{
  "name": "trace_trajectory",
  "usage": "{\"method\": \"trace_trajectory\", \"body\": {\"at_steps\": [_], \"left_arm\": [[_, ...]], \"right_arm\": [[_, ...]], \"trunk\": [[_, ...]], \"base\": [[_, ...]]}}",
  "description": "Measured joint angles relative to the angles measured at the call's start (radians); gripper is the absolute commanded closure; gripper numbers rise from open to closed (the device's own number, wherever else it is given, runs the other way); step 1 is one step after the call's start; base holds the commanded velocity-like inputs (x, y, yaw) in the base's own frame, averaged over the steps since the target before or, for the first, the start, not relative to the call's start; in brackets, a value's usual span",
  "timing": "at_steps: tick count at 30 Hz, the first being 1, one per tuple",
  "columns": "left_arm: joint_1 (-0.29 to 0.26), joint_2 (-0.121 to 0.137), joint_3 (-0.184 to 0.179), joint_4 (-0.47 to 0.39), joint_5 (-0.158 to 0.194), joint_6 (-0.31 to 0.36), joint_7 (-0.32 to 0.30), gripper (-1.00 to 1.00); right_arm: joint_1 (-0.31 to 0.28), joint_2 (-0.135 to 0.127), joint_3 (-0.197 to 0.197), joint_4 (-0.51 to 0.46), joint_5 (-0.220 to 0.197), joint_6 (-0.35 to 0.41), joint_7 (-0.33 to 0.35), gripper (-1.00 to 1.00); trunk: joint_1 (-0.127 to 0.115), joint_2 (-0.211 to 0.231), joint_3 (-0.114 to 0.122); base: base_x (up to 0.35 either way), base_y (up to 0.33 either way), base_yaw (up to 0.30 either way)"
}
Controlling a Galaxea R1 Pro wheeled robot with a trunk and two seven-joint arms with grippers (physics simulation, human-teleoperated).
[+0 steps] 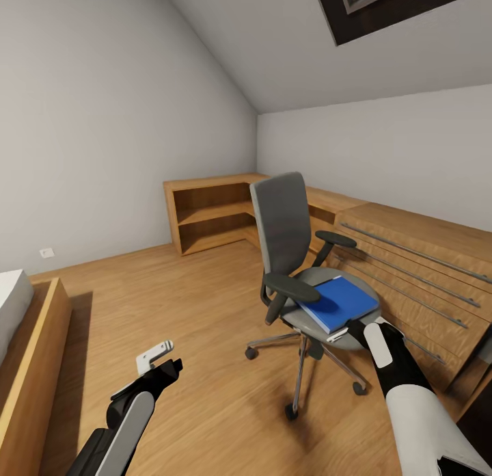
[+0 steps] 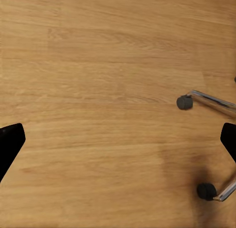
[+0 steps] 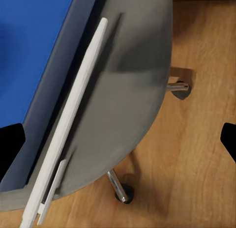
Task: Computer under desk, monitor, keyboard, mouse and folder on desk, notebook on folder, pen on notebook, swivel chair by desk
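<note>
**Right gripper at folder edge, chair free on castors**

Right gripper (image 1: 339,335), jaws spread and empty, sits at the near edge of the folder (image 1: 339,302) on the swivel chair (image 1: 290,243). Risk: a push could roll the chair or slide the folder off the seat. Left gripper (image 1: 156,358) hangs released over the wood floor (image 2: 98,90). Beyond: low cabinets (image 1: 417,271), sloped ceiling.

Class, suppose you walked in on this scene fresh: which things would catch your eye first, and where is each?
The blue folder lying on the grey seat of the swivel chair stands out mid-room. The right gripper is at the seat's front edge beside the folder. The left gripper hangs over bare wood floor, fingers apart.
</note>
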Motion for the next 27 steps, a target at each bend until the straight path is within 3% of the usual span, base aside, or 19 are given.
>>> {"method": "trace_trajectory", "body": {"at_steps": [16, 27], "left_arm": [[0.000, 0.000, 0.000, -0.002, 0.002, 0.001, 0.000, -1.00], [0.000, -0.001, -0.002, -0.003, 0.002, 0.001, 0.000, -1.00]], "right_arm": [[0.000, -0.001, 0.000, 0.005, 0.000, 0.000, -0.001, -1.00], [0.000, -0.002, 0.001, 0.005, 0.000, 0.000, -0.001, -1.00]], "trunk": [[0.000, 0.000, 0.000], [0.015, -0.028, -0.012]], "base": [[0.014, 0.000, 0.000], [0.000, 0.000, 0.000]]}}
